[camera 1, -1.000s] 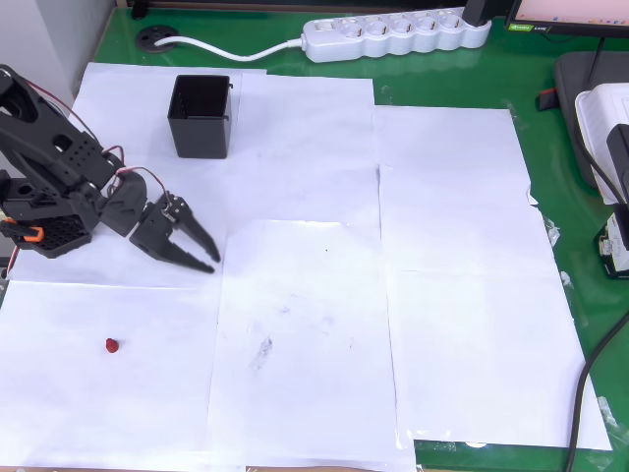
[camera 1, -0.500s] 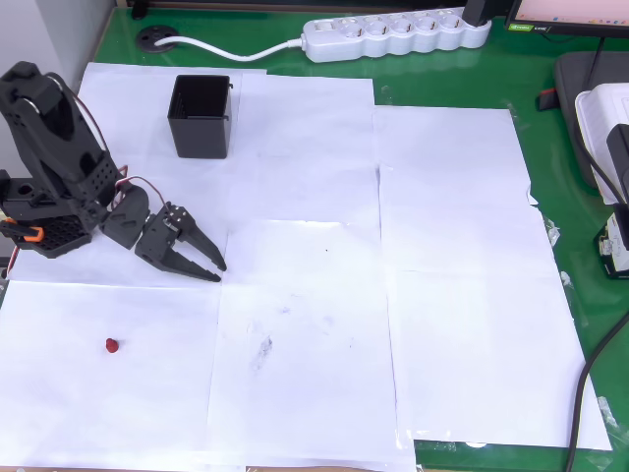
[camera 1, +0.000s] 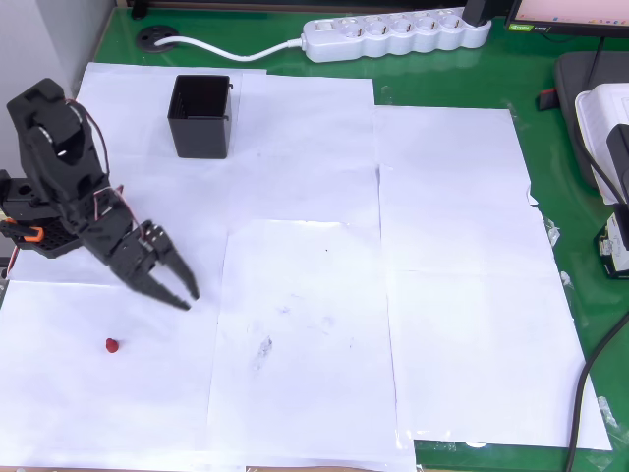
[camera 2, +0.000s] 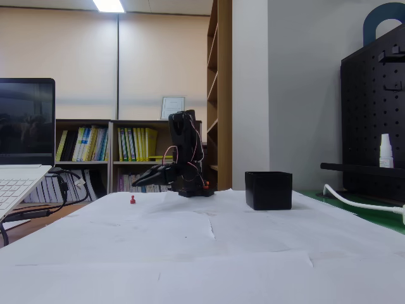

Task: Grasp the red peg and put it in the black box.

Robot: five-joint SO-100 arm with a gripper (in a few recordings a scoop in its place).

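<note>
The arm's tool [camera 1: 185, 292], jaws narrowly parted and empty, is hanging short of the red peg [camera 1: 113, 345] lying on the papered surface [camera 1: 462, 295]; next it likely needs lowering, well apart from the black box [camera 1: 201, 116].

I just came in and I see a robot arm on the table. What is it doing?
The arm's gripper is open and holds nothing. It hangs over the white paper, pointing toward a tiny red peg that lies on the paper, apart from the gripper. The black box stands farther off, near the top of the overhead view, and it looks empty. So the peg is not yet picked up.
</note>
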